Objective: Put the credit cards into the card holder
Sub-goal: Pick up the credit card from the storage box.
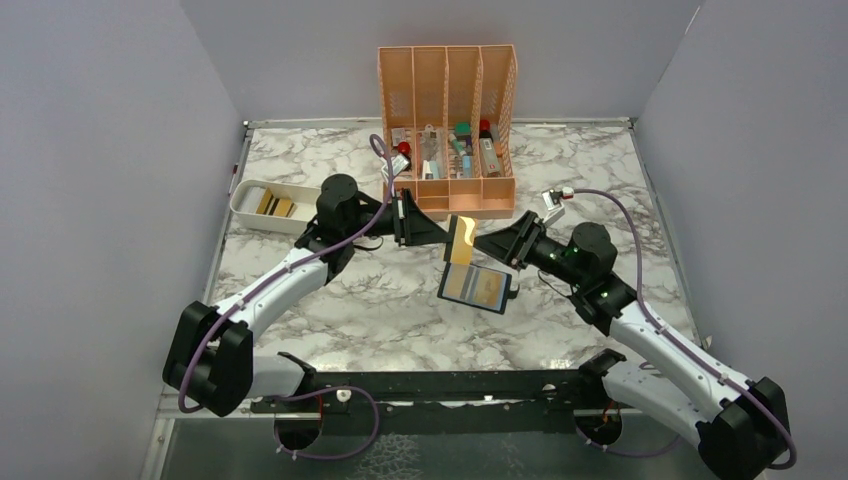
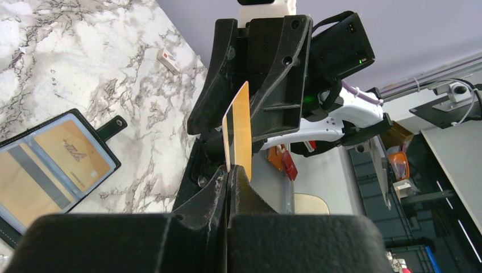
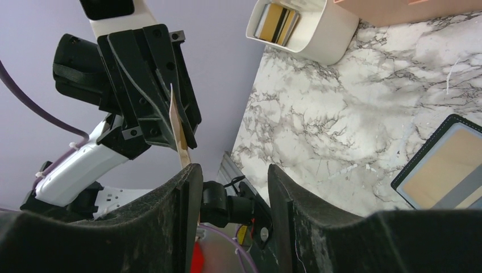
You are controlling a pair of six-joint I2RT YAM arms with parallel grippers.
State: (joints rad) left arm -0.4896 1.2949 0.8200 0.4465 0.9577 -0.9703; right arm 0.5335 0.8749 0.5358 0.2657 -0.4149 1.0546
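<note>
A gold credit card [image 1: 462, 240] is held roughly flat in the air, and my left gripper [image 1: 445, 234] is shut on its left edge [image 2: 239, 128]. My right gripper [image 1: 483, 244] faces it, open; in the right wrist view the card [image 3: 178, 131] runs down behind the left finger [image 3: 185, 193], not between the two. Below them the black card holder [image 1: 508, 290] lies open on the marble, with gold cards [image 2: 71, 149] in its bluish pockets. Its edge also shows in the right wrist view [image 3: 423, 151].
A white tray [image 1: 240, 205] with several more cards stands at the left [image 3: 335, 34]. The tall orange slotted organiser [image 1: 447, 90] with small items stands at the back centre. Grey walls close in three sides.
</note>
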